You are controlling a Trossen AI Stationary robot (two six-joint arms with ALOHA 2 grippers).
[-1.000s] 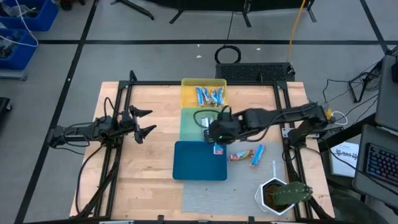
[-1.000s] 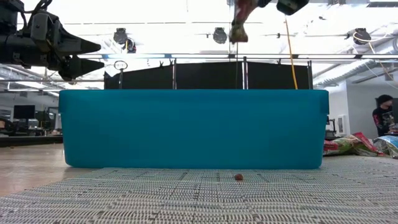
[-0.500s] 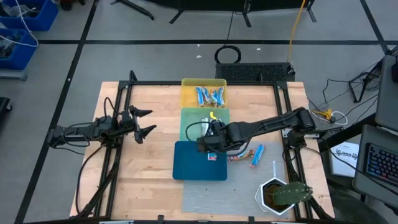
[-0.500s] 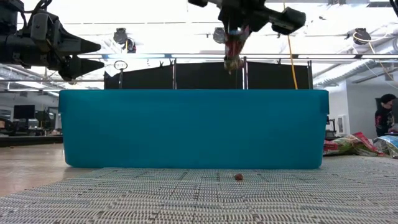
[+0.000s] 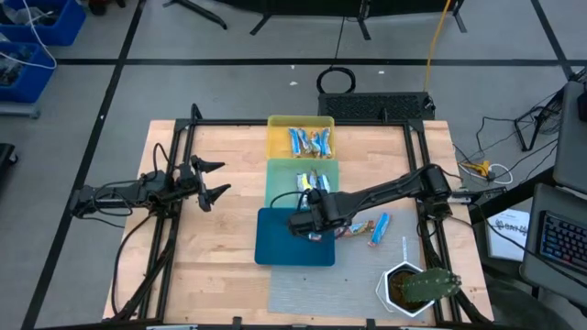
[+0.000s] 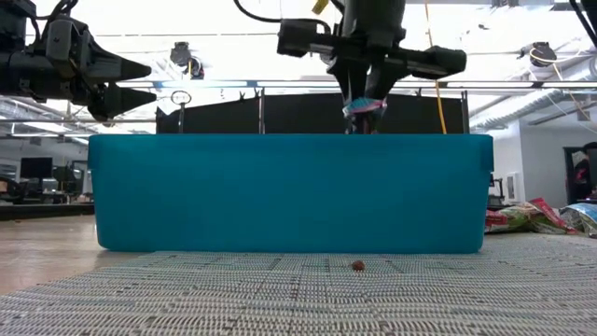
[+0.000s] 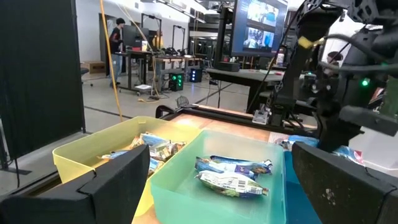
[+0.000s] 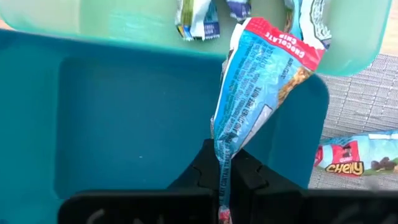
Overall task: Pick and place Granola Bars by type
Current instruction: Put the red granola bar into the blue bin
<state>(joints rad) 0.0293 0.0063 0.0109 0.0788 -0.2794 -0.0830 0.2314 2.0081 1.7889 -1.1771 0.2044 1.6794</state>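
Grey floor (image 5: 229, 82), bright ceiling lights (image 6: 280, 56)

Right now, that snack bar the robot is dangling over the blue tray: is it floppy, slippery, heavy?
The wrapper of the snack bar probably crumples easily: the right hand pinches only its flattened end. It is likely light, since that thin pinch carries it above the blue tray. The glossy film looks slippery, so it might slide. The left hand waits apart.
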